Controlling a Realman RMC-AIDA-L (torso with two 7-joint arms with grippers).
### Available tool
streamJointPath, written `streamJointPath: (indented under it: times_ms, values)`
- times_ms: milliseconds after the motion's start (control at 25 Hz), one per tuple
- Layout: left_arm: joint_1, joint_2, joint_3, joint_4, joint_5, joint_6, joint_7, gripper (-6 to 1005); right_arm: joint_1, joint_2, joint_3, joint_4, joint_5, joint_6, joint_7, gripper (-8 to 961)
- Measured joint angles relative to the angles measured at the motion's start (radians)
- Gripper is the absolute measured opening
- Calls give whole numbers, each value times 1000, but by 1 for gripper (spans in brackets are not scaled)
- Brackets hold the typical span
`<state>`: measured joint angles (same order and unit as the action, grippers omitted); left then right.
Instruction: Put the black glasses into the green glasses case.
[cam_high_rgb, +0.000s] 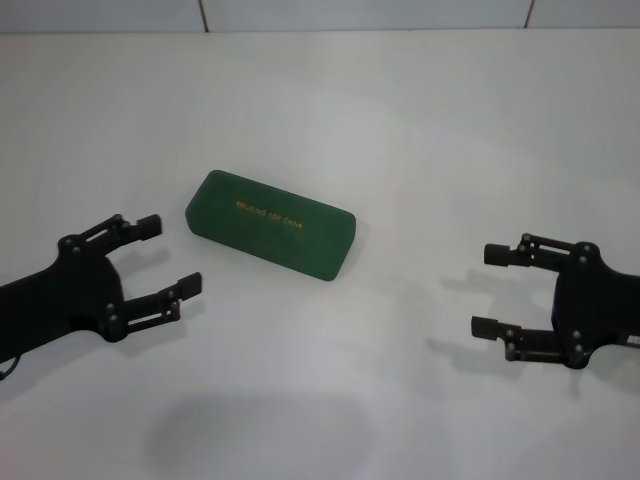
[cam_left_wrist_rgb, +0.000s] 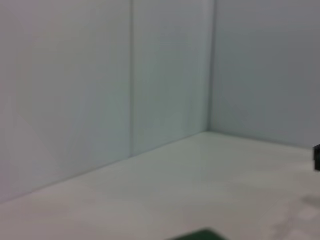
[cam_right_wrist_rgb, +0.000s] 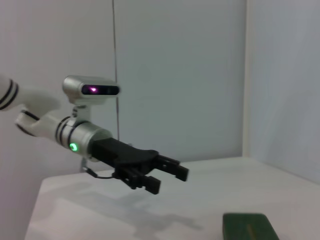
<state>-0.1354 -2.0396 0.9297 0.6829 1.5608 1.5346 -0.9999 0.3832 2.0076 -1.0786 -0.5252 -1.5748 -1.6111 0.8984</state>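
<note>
A plain white table (cam_high_rgb: 420, 130) fills nearly the whole head view, running from 6 o'clock up to a thin strip at 12 o'clock. There a pale wall (cam_high_rgb: 360, 14) stands behind it, split by dark vertical panel seams at about 11 and 1 o'clock. Soft grey shadows lie on the tabletop near 7 o'clock.

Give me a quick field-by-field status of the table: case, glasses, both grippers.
case: green glasses case, lid shut, lying at an angle mid-table, gold lettering up
glasses: black glasses not visible in any view
left gripper: left gripper open, holding nothing, hovering beside the case on the robot's left, apart from it
right gripper: right gripper open, holding nothing, farther off on the robot's right
table: white table
task state: cannot tell whether the glasses are inside the shut case
</note>
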Motion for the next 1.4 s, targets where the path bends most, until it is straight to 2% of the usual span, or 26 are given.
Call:
streamJointPath:
  times_ms: [200, 440, 840, 1400]
  values:
    - [18, -16, -55, -16, 56, -39, 9, 788, -19, 10, -7, 43, 0, 44, -7, 761]
    - [17, -24, -61, -41, 108, -74, 5, 874, -19, 11, -8, 104, 1, 68, -52, 760]
    - [16, -24, -62, -36, 99, -8, 4, 874, -19, 10, -2, 101, 4, 63, -53, 757]
    - [15, -22, -63, -34, 96, -2, 1, 875, -10, 10, -7, 99, 6, 56, -53, 757]
